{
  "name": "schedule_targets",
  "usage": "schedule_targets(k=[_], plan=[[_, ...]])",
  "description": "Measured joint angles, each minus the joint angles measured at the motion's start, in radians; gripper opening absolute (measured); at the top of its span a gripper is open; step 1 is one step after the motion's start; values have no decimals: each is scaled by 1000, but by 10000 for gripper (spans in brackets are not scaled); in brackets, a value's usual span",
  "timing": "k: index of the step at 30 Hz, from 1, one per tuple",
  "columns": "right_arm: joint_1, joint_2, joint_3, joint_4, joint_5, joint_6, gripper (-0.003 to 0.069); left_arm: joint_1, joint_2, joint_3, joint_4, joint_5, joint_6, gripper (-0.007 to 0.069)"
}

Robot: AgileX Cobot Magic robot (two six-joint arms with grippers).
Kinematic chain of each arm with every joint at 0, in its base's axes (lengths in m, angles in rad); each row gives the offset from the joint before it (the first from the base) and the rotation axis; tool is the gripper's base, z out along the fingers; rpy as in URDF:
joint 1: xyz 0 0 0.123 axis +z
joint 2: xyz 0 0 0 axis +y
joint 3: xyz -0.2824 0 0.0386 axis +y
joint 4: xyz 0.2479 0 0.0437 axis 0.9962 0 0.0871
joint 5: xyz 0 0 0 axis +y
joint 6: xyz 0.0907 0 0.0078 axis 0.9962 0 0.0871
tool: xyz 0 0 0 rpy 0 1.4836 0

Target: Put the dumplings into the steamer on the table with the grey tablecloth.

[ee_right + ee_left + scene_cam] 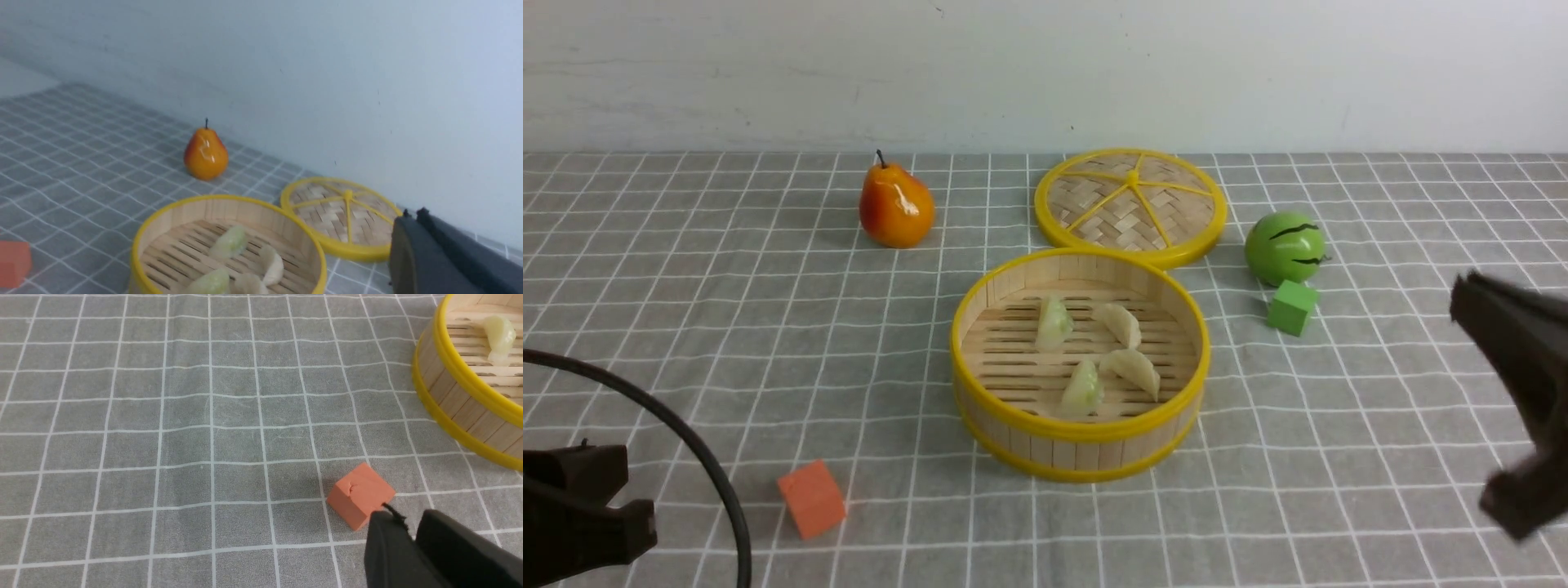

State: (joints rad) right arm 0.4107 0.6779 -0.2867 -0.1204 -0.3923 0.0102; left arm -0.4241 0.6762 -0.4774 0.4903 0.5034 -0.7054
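The steamer (1078, 453) stands mid-table on the grey tablecloth (768, 327). All four dumplings lie inside it: two pale green (1054, 322) (1084, 385) and two cream-white (1121, 324) (1134, 371). My left gripper (637, 498) is low at the near left, part open and empty; in the left wrist view (402, 516) it is beside the orange cube (359, 494). My right gripper (1470, 306) is raised at the right, shut and empty, clear of the steamer. The right wrist view shows the steamer (163, 228) and its dumplings (231, 241).
The flat woven lid (1131, 204) lies behind the steamer. An orange pear (896, 206) is at the back left. A green ball (1284, 247) and a green cube (1292, 306) are at the right. The orange cube (811, 498) is at the near left, with a black cable (686, 441) close by.
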Motion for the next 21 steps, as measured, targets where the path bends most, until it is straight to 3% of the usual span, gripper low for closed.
schedule_targets(k=[3,5,17,21], plan=[[0,-101,207,-1,-234,0,-15,0,0,0,0,0,0,101],[0,-155,288,4,-293,-1,-14,0,0,0,0,0,0,101],[-3,-329,310,18,-249,-23,-9,0,0,2,0,16,0,110],[-61,-429,313,120,-125,-109,-8,0,0,2,0,16,0,112]])
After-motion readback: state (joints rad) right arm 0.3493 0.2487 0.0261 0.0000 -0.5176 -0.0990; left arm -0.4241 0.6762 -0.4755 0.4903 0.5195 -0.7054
